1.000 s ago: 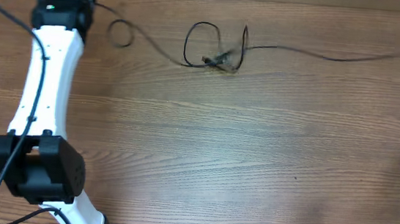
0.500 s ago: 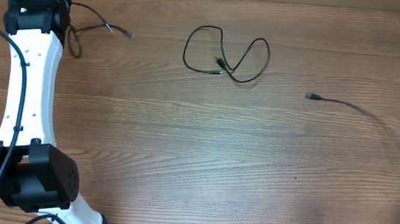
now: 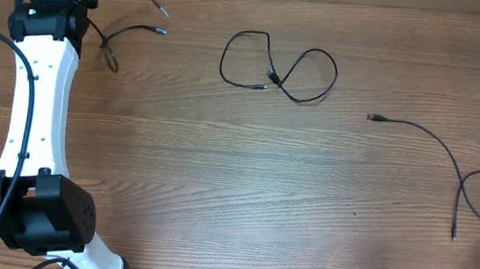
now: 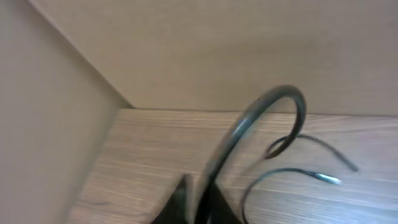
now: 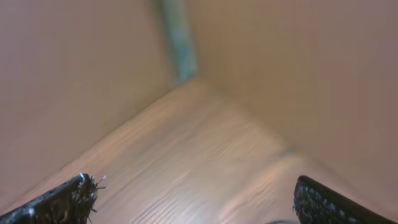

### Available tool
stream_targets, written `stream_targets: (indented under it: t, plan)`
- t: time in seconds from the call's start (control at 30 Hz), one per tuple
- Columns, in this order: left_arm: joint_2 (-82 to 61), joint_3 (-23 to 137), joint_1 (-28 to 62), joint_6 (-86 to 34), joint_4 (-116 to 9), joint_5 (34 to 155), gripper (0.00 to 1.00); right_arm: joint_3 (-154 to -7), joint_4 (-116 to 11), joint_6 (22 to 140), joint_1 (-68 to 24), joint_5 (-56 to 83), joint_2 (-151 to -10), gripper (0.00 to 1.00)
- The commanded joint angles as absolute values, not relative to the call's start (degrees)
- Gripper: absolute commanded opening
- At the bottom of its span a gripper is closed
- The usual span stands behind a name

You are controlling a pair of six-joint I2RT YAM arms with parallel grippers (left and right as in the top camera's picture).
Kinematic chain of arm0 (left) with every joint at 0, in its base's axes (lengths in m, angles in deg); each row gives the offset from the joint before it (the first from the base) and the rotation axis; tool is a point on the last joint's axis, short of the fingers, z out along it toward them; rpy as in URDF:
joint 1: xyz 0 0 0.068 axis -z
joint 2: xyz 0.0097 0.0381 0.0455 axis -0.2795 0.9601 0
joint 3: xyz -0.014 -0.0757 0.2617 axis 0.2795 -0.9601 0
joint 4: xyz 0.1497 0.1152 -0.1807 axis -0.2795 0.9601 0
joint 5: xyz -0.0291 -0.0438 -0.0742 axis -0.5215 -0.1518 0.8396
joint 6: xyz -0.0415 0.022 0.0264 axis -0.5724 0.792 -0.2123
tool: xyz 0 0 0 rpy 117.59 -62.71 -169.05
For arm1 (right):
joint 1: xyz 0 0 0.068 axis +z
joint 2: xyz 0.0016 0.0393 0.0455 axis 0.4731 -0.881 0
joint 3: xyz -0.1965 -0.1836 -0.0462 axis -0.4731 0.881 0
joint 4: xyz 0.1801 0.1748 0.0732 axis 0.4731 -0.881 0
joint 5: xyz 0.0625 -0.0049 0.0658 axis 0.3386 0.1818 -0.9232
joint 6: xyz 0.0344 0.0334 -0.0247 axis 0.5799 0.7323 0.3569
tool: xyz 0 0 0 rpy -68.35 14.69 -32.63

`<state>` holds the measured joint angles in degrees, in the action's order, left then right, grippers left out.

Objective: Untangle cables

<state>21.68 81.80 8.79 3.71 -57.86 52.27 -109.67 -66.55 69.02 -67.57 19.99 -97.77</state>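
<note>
Wooden table (image 3: pixel 244 188): left tool (image 4: pixel 199 208) pinched on black cable (image 4: pixel 245 121); right tool (image 5: pixel 194 186) spread wide, empty.

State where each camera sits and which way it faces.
Overhead: above the table, looking straight down; left arm shows.
Left wrist: high, facing the wall corner; left gripper clamps the silver-tipped cable.
Right wrist: high, facing another corner; right gripper open, empty.
Shared: overhead and left wrist both show that cable.

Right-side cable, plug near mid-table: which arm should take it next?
Right. The right-side cable lies on its side, and the right gripper is open and empty. The left gripper sits far left, holding the left cable.
</note>
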Motion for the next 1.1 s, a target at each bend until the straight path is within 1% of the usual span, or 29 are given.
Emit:
stream_targets:
  t: [0.0,0.07,0.1,0.23,0.4,0.43,0.47,0.5,0.57,0.63,0.7,0.73,0.83,0.97,1.07]
  plan:
    - [19.08,82.72,9.82,-0.07,-56.46,60.38,0.43,-108.14,-70.31,60.41,-67.06,-6.51,-103.17,1.0]
    - [19.08,82.72,9.9,-0.03,-55.15,63.87,0.53,-108.14,-75.49,52.17,-66.14,-13.15,-106.32,1.0]
    - [19.06,82.72,9.9,-0.03,-54.47,65.6,0.55,-108.14,-77.85,48.61,-65.53,-14.96,-107.78,1.0]
    - [18.88,82.72,9.9,-0.03,-52.39,73.08,0.56,-108.14,-84.85,40.63,-61.73,-15.62,-113.44,1.0]
    - [18.88,82.72,9.9,-0.07,-52.41,83.11,0.56,-108.14,-90.18,29.57,-54.01,-13.76,-118.42,1.0]
    - [18.88,82.72,9.9,-0.05,-52.41,84.92,0.57,-108.14,-90.53,27.89,-52.44,-12.47,-119.1,0.99]
    - [18.88,82.72,9.9,-0.05,-52.41,86.3,0.57,-108.14,-90.51,26.46,-50.67,-10.51,-119.85,0.96]
    - [18.88,82.72,9.9,-0.05,-52.44,87.2,0.58,-108.14,-90.46,25.76,-49.29,-8.36,-120.48,0.95]
    - [18.88,82.72,9.9,-0.05,-52.41,88.29,0.59,-108.14,-88.5,25.76,-46.8,-2.11,-121.38,1.0]
    - [18.88,82.72,9.9,-0.03,-52.26,88.81,0.59,-108.14,-84.74,25.83,-45.07,3.29,-121.64,1.0]
    - [18.88,82.72,9.9,-0.03,-52.28,89.12,0.59,-108.14,-82.99,26.29,-44.22,3.07,-121.64,1.0]
    - [18.88,82.72,9.9,-0.03,-52.35,89.12,0.6,-108.14,-81.94,24.72,-43.92,2.35,-121.64,1.0]
    - [18.88,82.72,9.9,-0.05,-52.7,89.12,0.6,-108.14,-81.5,14.01,-43.37,2.61,-121.66,1.0]
    - [18.88,82.72,9.9,-0.05,-52.87,89.12,0.61,-108.16,-82.57,14.44,-43.3,3.68,-121.64,1.0]
    - [18.88,82.72,9.9,-0.09,-52.83,89.12,0.61,-108.16,-81.09,19.1,-43.37,6.72,-121.64,1.0]
